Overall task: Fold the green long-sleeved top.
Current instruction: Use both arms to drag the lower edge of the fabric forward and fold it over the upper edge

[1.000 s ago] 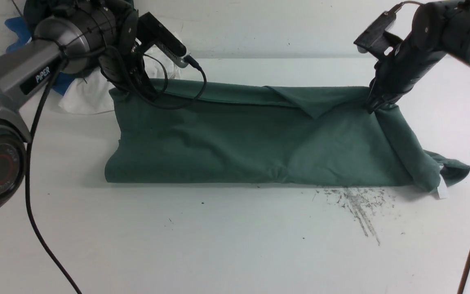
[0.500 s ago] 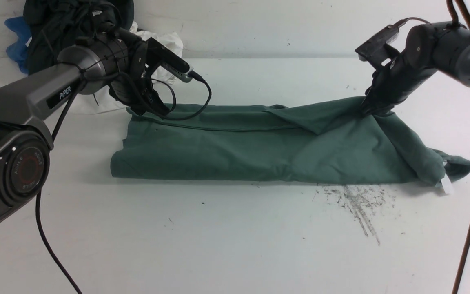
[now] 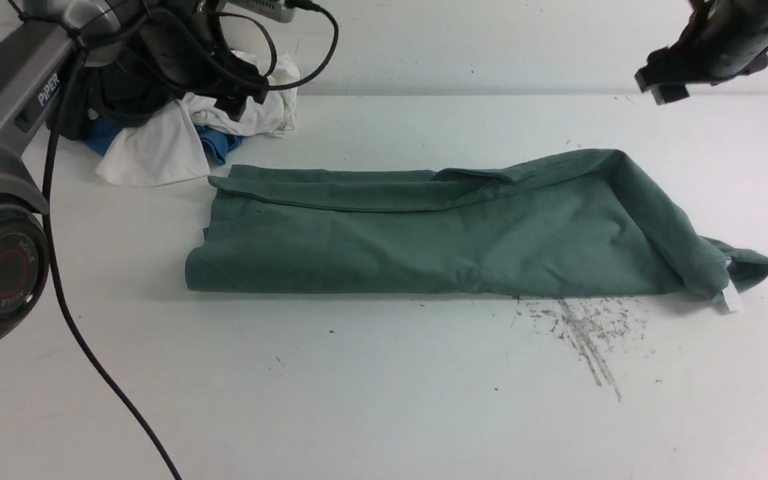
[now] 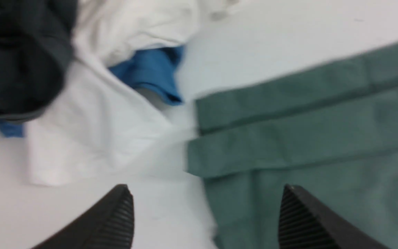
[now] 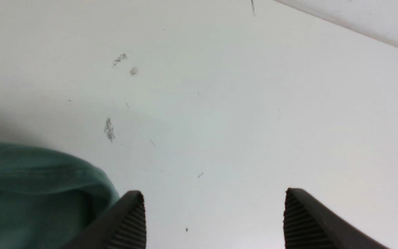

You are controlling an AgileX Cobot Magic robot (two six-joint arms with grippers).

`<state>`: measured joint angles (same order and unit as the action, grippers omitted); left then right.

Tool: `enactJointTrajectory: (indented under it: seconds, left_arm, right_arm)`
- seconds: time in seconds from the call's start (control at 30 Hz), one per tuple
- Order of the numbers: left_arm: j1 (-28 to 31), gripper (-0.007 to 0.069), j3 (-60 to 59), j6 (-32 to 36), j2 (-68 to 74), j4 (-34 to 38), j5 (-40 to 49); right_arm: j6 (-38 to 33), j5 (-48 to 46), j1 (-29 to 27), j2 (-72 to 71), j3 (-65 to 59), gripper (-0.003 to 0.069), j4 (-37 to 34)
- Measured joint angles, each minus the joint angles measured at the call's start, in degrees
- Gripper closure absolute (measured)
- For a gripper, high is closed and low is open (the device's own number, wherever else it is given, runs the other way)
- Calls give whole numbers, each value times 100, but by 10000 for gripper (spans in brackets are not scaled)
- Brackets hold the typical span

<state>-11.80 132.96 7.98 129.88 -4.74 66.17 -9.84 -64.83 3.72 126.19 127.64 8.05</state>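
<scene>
Looking over the white table (image 3: 384,413), we are seeing the green long-sleeved top (image 3: 424,247) lying across its middle, folded into a long band running from the robot's left to its right, with a rumpled end on the right. The left arm (image 3: 4,113) is reaching toward the far left corner, and we are reading "PiPER" in white on its grey link. Around the red ring of its elbow joint (image 3: 1,277) we are making out "AGILE" and little more. Behind the top's left end a pile is sitting: a white garment (image 3: 151,153), a dark garment (image 3: 114,100) and a blue cloth (image 3: 221,143). The left gripper (image 4: 206,211) is hanging above the top's far left corner, jaws spread and holding nothing. The right gripper (image 5: 214,214) is hovering high over bare table just beyond the top's far right corner, jaws likewise spread and empty. A small white label (image 3: 731,298) is poking out at the top's right end, and its print is too small for us to read. Grey scuff marks (image 3: 584,330) are streaking the table just in front of the top.
</scene>
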Motion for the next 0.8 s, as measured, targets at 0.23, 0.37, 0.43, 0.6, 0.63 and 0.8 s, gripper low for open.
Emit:
enactJointTrajectory:
  seconds: [0.23,0.37,0.43,0.6,0.63,0.8]
  left_arm:
    - [-349,447,-30,603,223,553,456]
    - [-387,608,-41,654,373,564,467]
    - [-387,623,-41,654,403,530,467]
    - [-377,632,-41,654,446,473,467]
    - [-370,632,-41,654,446,442,467]
    - [-370,632,-41,654,446,430,467]
  right_arm:
    - [-1018,-648,60,-23,-280,180,-2086]
    - [-1329,-662,368,218,-652,209,-2563]
    - [-1376,-613,516,376,-692,217,-2569]
    - [-1382,189,869,915,-727,227,-2279]
    - [-1250,615,910,1109,-727,228,-2141]
    - [-373,1695,817,1316,-727,228,-1829]
